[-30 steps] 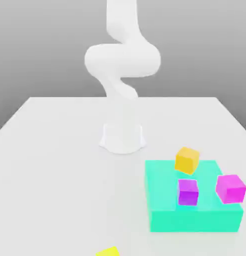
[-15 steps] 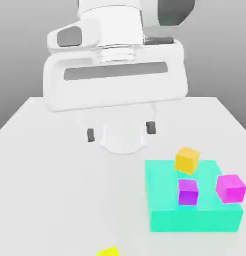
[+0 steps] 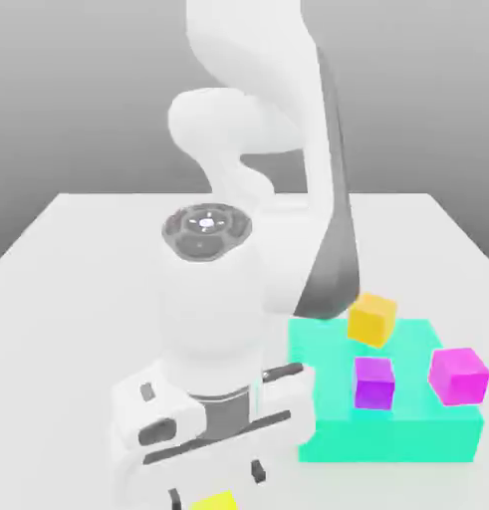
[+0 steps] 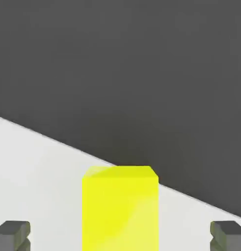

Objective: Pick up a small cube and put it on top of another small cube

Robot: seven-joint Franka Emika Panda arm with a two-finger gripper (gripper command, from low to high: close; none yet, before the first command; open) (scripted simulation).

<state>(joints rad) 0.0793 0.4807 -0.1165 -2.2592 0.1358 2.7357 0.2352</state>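
Here, nearest the exterior view's camera, I find the yellow cube (image 3: pixel 214 502) at the bottom edge, on the table (image 3: pixel 49 398). My gripper (image 3: pixel 217 486) is at the cube, its fingers standing wide apart on either side; the hand view confirms a gap between cube and each fingertip, nothing clamped. Farther back, toward the exterior view's right, I record a flat teal block (image 3: pixel 387 438) bearing three cubes: purple (image 3: pixel 373 383), magenta (image 3: pixel 458 377) near the block's edge, and, farthest, the orange-amber cube (image 3: pixel 372 320), sitting turned.
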